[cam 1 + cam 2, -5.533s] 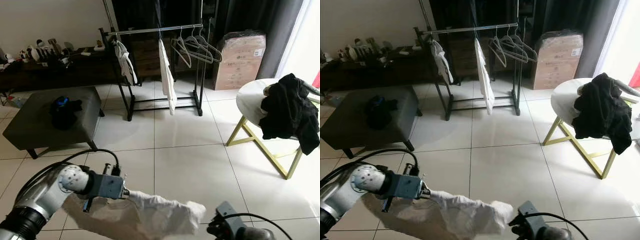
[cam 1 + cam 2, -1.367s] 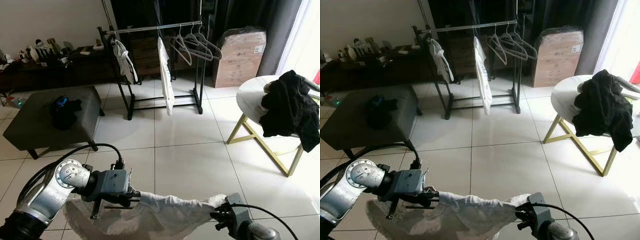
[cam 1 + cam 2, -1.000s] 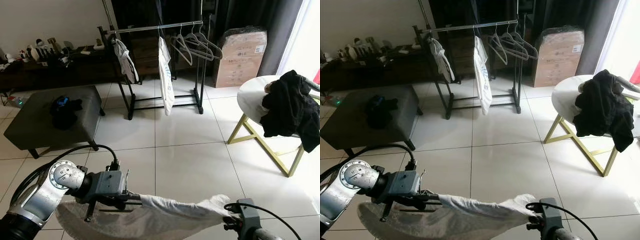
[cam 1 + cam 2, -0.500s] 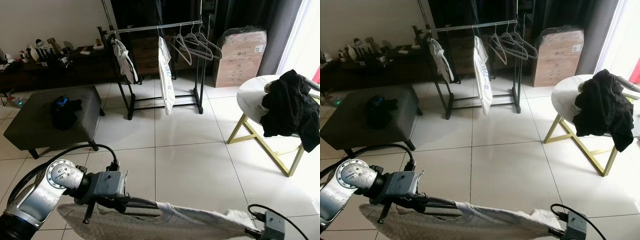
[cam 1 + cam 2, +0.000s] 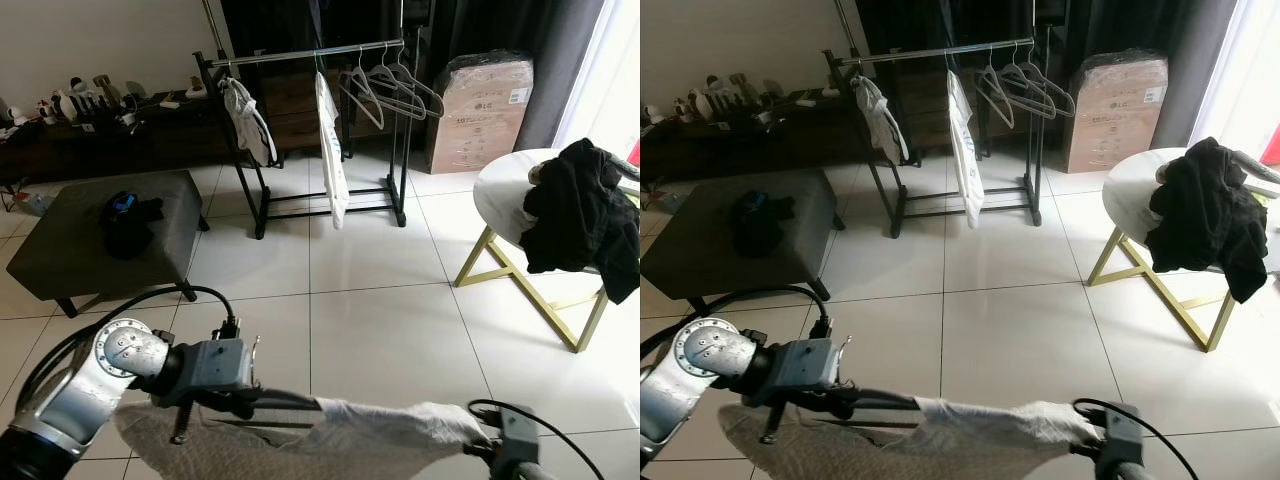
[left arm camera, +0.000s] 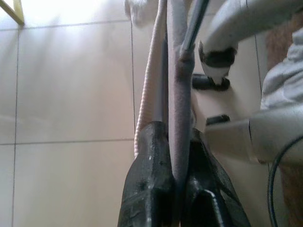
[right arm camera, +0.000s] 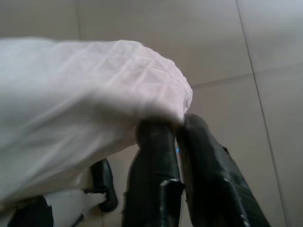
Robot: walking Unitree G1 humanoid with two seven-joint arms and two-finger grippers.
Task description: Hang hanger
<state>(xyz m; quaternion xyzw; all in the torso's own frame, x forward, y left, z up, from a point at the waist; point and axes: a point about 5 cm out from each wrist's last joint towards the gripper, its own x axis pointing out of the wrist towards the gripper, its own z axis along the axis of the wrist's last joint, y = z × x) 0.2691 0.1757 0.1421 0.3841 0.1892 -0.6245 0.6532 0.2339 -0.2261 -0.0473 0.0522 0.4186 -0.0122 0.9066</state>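
Note:
Low in the left eye view I hold a white garment (image 5: 380,445) stretched between both grippers above the tiled floor. The dark arm of a hanger (image 5: 290,401) pokes out of its left end. My left gripper (image 5: 255,398) is shut on that hanger arm, also seen in the left wrist view (image 6: 174,137). My right gripper (image 7: 174,126) is shut on the garment's other end, with cloth draped over its fingertips. The clothes rack (image 5: 310,53) stands far ahead, carrying a white shirt (image 5: 333,150), another pale garment (image 5: 245,115) and several bare hangers (image 5: 385,85).
A grey ottoman (image 5: 90,235) with a dark bundle (image 5: 128,215) sits to the left. At the right is a round white table (image 5: 500,200) on gold legs with black clothing (image 5: 580,215) on it. A wrapped box (image 5: 478,110) stands beside the rack. Open tiled floor lies between me and the rack.
My right gripper has come back inward and slightly up, so the garment is bunched and less stretched than half a second ago. The left gripper has kept its hold in place.

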